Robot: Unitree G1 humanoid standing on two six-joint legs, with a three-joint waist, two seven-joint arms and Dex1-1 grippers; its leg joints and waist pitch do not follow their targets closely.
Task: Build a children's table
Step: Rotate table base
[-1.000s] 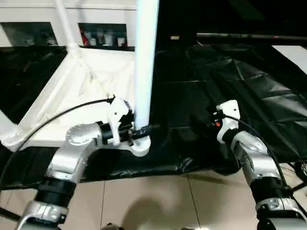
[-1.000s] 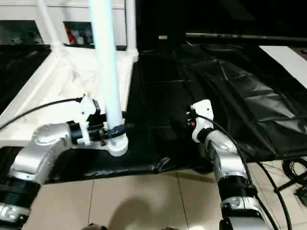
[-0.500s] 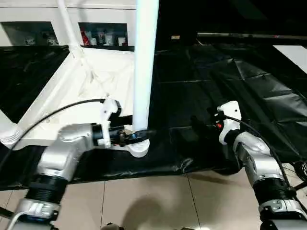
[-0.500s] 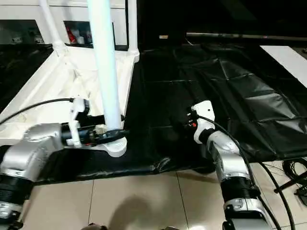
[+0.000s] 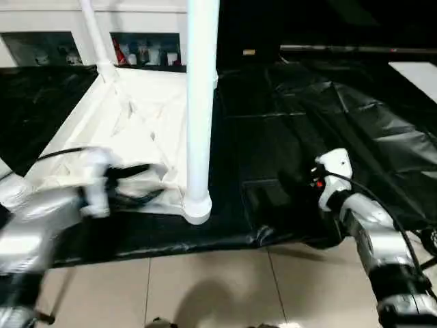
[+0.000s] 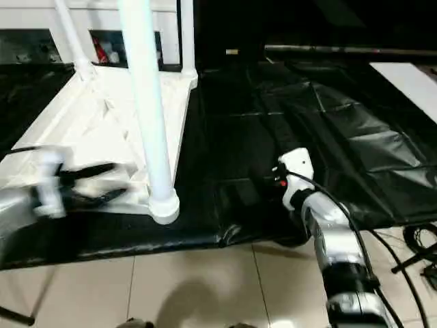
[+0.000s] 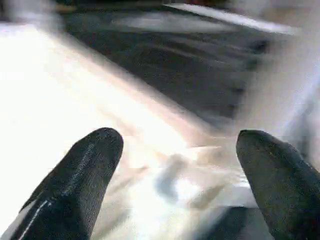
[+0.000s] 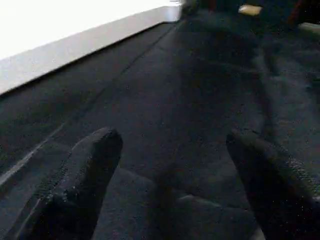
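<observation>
The children's table lies upside down on the black sheet: its white tabletop (image 5: 130, 123) shows the ribbed underside. One white leg (image 5: 200, 102) stands upright in the near right corner socket (image 5: 197, 207). Two more legs (image 5: 95, 34) (image 6: 186, 37) rise from the far corners. My left gripper (image 5: 153, 183) is left of the upright leg, apart from it. Its black fingers (image 7: 85, 170) are spread open with nothing between them. My right gripper (image 8: 170, 165) hovers open over the black sheet, right of the table, its white wrist (image 5: 331, 167) low above the sheet.
A crinkled black sheet (image 5: 307, 116) covers the work table under and to the right of the children's table. Beige tiles (image 5: 225, 287) lie in front. A white glass-door cabinet (image 5: 143, 48) stands behind. A white panel (image 5: 416, 78) sits far right, with cables (image 6: 416, 246) by my right arm.
My left gripper has opened, let go of the upright leg's base and pulled back to the left. The leg stays standing in its socket. The right arm has barely moved.
</observation>
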